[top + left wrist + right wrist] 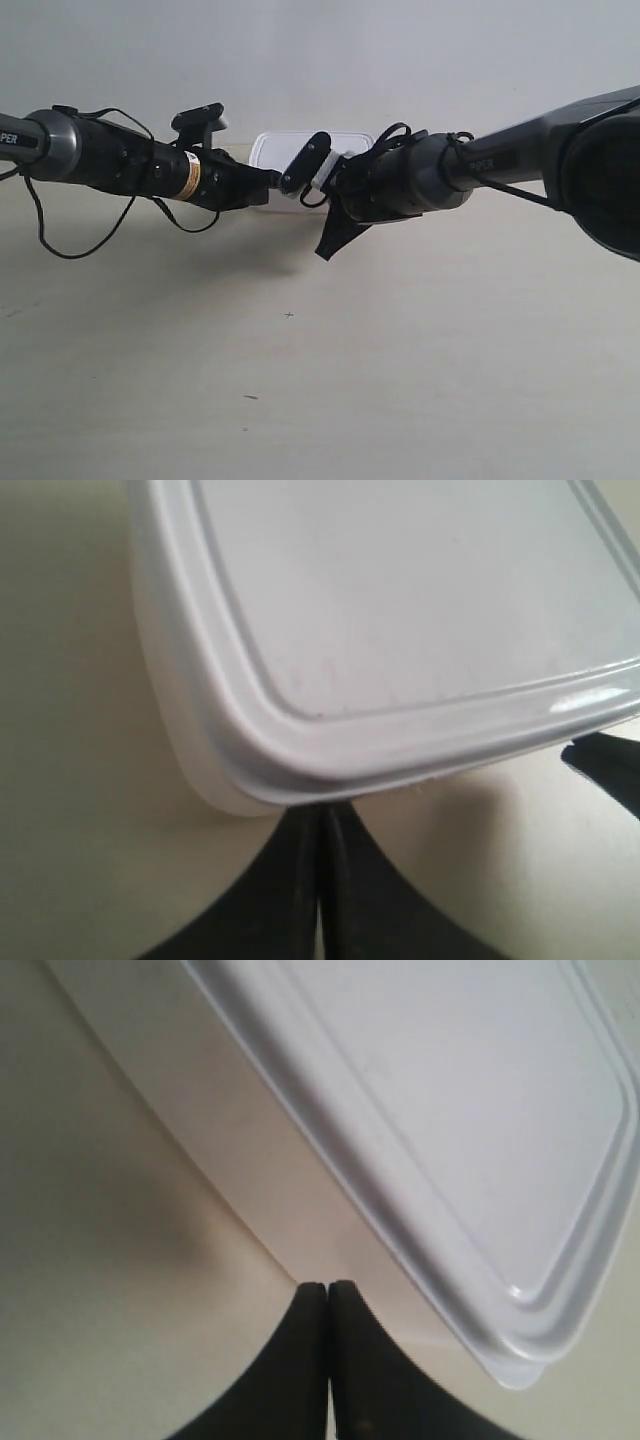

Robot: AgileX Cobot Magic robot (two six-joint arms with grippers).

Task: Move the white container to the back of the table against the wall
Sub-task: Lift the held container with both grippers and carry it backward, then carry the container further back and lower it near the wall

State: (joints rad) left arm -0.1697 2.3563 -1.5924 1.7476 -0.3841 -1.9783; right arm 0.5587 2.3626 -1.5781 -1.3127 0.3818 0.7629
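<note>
White container (292, 148) at the far edge of the table (400, 380), close before the wall (320, 50). The exterior view cannot settle whether its back face touches the wall or stands just short of it. Two arms converge on its side away from the wall.

Left gripper (320, 815): fingers pressed together with nothing between them, tips meeting the container at a rounded corner just under the lid's raised rim. Right gripper (328, 1288): fingers likewise pressed together and empty, tips set against the container's plain side wall below the lid. Neither grasps the box; both act as blunt pushers.

Step in hand, as judged: the final push toward the wall. To do it well, both tips should bear on the body of the box, not on the overhanging lid edge, where the left tips could slip under the rim and lift the lid. The two arms should advance evenly toward the wall, since the corner contact tends to turn the box. The push should end once the back face lies flush against the wall.

Surface and room: the table is pale beige, flat and smooth, with a few small dark specks well out from the wall, so the box should slide easily. The wall is plain, pale and unmarked.
</note>
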